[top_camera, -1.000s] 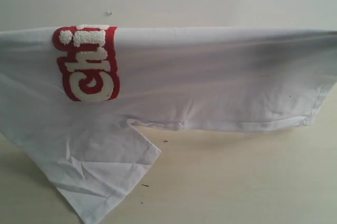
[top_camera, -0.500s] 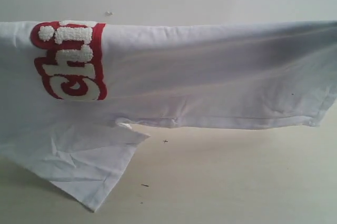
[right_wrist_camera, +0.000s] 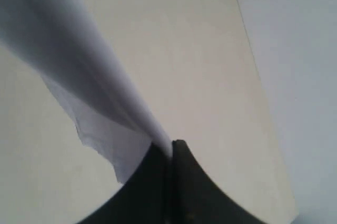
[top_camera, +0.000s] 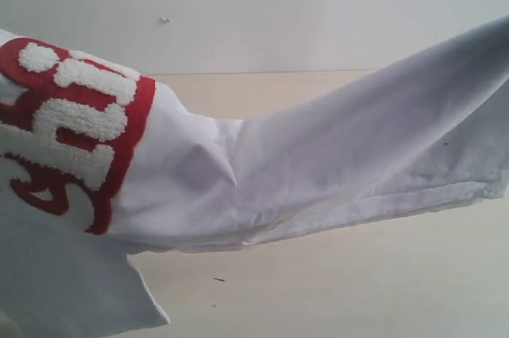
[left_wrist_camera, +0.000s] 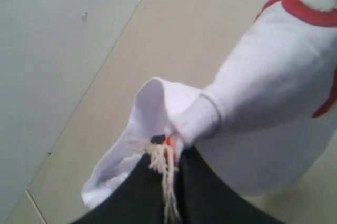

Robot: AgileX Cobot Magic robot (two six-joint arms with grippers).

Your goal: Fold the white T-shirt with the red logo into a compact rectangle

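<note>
Sagging limp, the white T-shirt [top_camera: 318, 159] seems soft and light, best gripped at edges; left pincer [left_wrist_camera: 169, 153] clamps its collar [left_wrist_camera: 199, 121], right pincer [right_wrist_camera: 171, 149] its far edge

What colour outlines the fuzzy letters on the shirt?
Red, around white letters: the red logo on the white T-shirt. Exterior view shows it best.

Txt on red logo [top_camera: 79, 123] — illegible.

Left tool [left_wrist_camera: 169, 154], right tool [right_wrist_camera: 171, 149]: black wedges, the left with frayed pale strands at its tip
</note>
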